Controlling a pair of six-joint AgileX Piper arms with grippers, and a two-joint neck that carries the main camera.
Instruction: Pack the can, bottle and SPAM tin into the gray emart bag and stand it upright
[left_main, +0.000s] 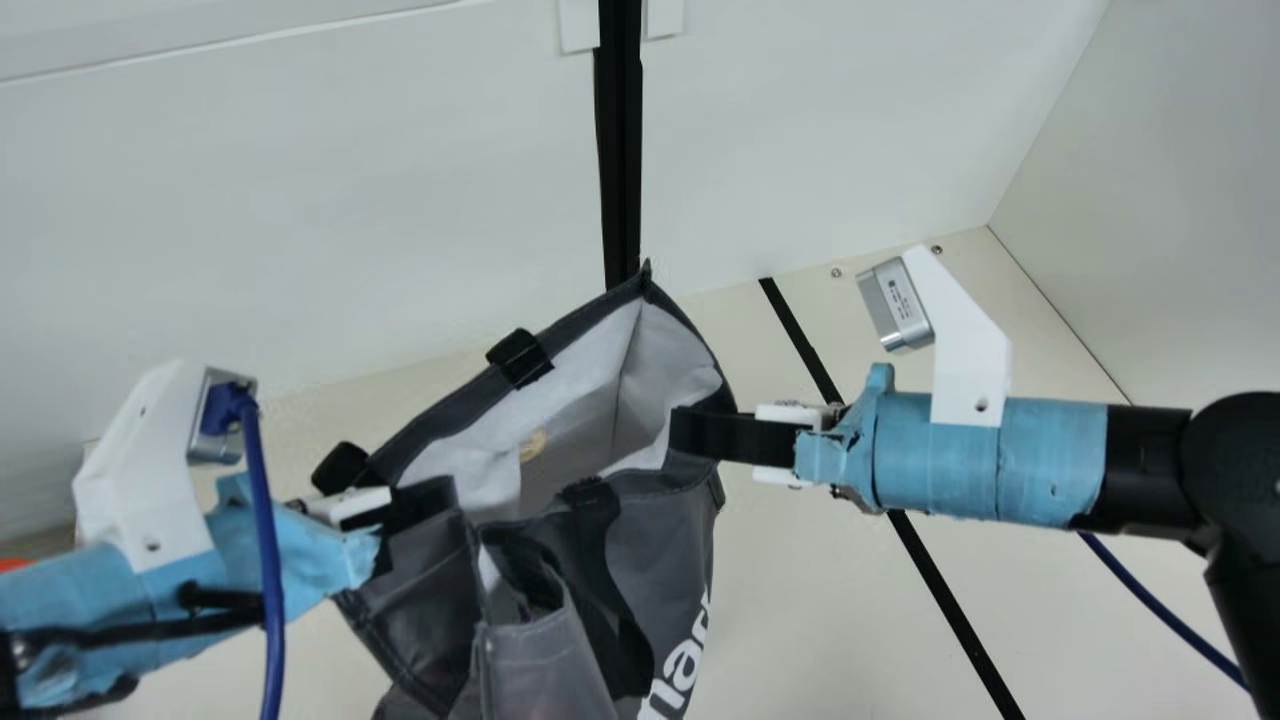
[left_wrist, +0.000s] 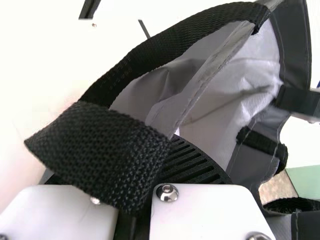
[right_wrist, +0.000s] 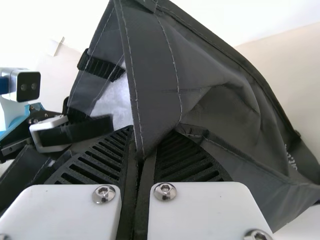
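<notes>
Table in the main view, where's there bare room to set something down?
The table is bare between the gray bag, right arm and slanting black strip. Beyond that strip there is another patch, though the blue cable crosses it. It's crowded around the bag's mouth, with the left hand and right hand on its rim.

Main view: moderate, diffuse illumination; flat cream tabletop (left_main: 800, 640) at 5 o'clock evenly lit; pale lining inside the gray fabric bag (left_main: 660, 540) shaded toward its depth. Both wrist views: background overexposed, nearly white; round silver metal screws (right_wrist: 165, 191) glint.
</notes>
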